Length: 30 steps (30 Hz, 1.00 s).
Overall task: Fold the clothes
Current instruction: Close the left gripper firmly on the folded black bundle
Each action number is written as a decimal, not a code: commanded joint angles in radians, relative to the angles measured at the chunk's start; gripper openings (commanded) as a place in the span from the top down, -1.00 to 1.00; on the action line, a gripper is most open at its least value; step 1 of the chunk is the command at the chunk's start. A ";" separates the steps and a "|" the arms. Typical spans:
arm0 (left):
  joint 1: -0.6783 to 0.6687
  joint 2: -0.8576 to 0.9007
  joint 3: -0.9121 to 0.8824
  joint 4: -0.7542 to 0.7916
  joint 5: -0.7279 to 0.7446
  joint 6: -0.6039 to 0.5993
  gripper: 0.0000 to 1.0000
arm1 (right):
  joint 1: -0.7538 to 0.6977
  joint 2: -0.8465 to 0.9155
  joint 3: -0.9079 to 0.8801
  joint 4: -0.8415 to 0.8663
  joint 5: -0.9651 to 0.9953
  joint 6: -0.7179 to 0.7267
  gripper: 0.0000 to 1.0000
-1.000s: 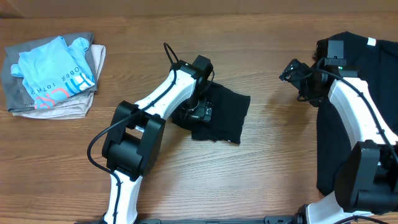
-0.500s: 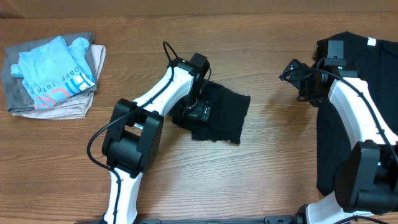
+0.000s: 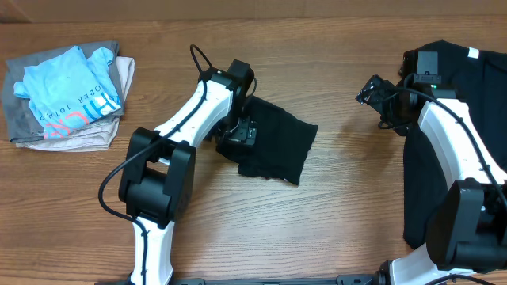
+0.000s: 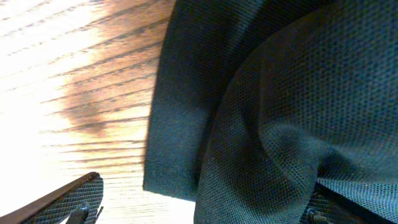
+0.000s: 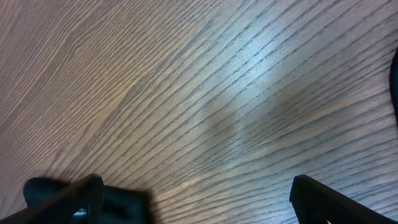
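Folded black T-shirt of soft knit fabric (image 3: pixel 273 149) at table centre, under the left gripper (image 3: pixel 236 136).
It looks light, limp and likely to sag, so pinch a doubled edge or corner. The left jaws are spread wide over its nine-o'clock edge, clamping nothing. The right gripper (image 3: pixel 371 89), at two o'clock, gapes over bare wooden table (image 3: pixel 341 222) beside spread black T-shirts (image 3: pixel 475 119).

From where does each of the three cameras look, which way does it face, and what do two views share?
Overhead: above the table, facing straight down; both arms show.
Left wrist: on the left arm, facing the central black shirt; left gripper shows.
Right wrist: on the right arm, facing bare table; right gripper shows.
Shared: overhead and left wrist both show that shirt.
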 commanded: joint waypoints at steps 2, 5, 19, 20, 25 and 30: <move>0.001 -0.024 -0.023 0.017 0.000 0.012 -1.00 | -0.001 -0.003 0.001 0.005 0.010 -0.006 -1.00; 0.002 -0.024 -0.044 0.039 0.000 0.011 -1.00 | -0.001 -0.003 0.001 0.005 0.010 -0.006 -1.00; 0.001 -0.024 -0.227 0.189 0.036 0.011 -0.84 | -0.001 -0.003 0.001 0.005 0.010 -0.006 -1.00; 0.002 -0.024 -0.234 0.193 0.036 0.011 -0.83 | -0.001 -0.003 0.000 0.005 0.010 -0.006 -1.00; 0.001 -0.024 -0.259 0.210 0.036 0.011 -0.81 | -0.001 -0.003 0.000 0.005 0.010 -0.006 -1.00; 0.001 -0.024 -0.294 0.230 0.037 0.004 -0.66 | -0.001 -0.003 0.000 0.005 0.010 -0.006 -1.00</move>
